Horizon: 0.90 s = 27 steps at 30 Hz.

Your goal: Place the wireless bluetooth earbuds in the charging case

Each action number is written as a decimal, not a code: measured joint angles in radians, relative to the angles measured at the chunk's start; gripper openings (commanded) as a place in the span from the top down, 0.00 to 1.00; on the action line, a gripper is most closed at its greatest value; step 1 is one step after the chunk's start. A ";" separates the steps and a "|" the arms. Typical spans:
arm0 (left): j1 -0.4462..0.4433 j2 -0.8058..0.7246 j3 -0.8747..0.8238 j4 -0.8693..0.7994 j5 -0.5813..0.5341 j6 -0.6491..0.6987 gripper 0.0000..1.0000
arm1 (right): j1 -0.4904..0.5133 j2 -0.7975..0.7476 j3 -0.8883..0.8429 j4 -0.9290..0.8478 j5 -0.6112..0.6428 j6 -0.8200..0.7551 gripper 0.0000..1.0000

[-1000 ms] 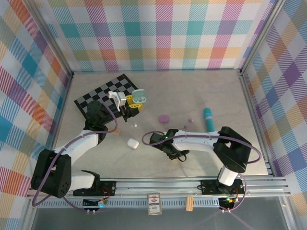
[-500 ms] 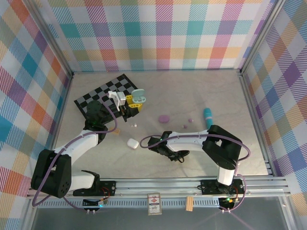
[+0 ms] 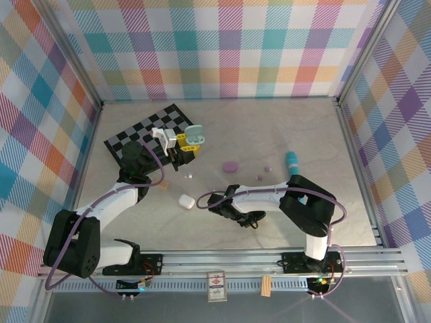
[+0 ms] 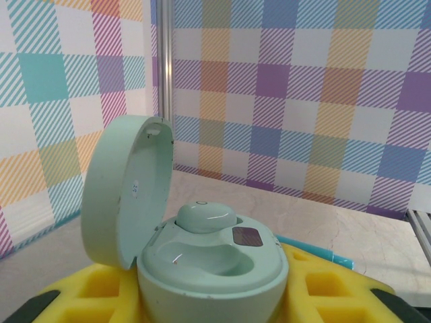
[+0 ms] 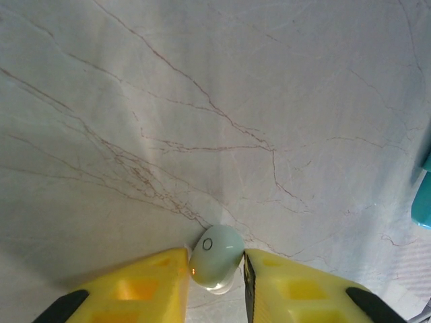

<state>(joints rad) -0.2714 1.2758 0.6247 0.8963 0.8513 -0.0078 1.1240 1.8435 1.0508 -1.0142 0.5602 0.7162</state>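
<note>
Pinching mint earbud (image 5: 215, 258), pickup step, right gripper (image 5: 215, 267) sits low over table (image 3: 303, 134); at its 11 o'clock, left gripper (image 3: 184, 146) clamps open mint charging case (image 4: 222, 286), one bud (image 4: 205, 217) seated. Next: lift, align over empty socket (image 4: 201, 259)

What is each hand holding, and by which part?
Left hand grips the open mint case by its base; right hand pinches a mint bud by its sides.

The left hand (image 3: 184, 144) is at the back left, by the mat (image 3: 138, 138). The open case (image 4: 212, 269) sits in it, with one earbud (image 4: 205, 217) inside. The right hand (image 5: 215, 270) is nearer the front, just right of a shut case (image 3: 186, 200), with the other earbud (image 5: 215, 257) between its fingers.
</note>
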 measured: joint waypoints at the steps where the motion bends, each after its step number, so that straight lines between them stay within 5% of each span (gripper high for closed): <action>1: 0.000 0.000 0.000 0.000 0.000 0.000 0.65 | -0.002 0.002 0.000 0.000 0.001 0.000 0.73; 27: 0.000 0.000 0.000 0.021 0.004 -0.007 0.65 | -0.034 -0.035 0.006 0.010 0.002 -0.027 0.79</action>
<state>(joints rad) -0.2714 1.2755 0.6247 0.9176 0.8555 -0.0147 1.0901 1.8084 1.0573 -1.0039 0.5617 0.6895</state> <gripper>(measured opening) 0.364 0.210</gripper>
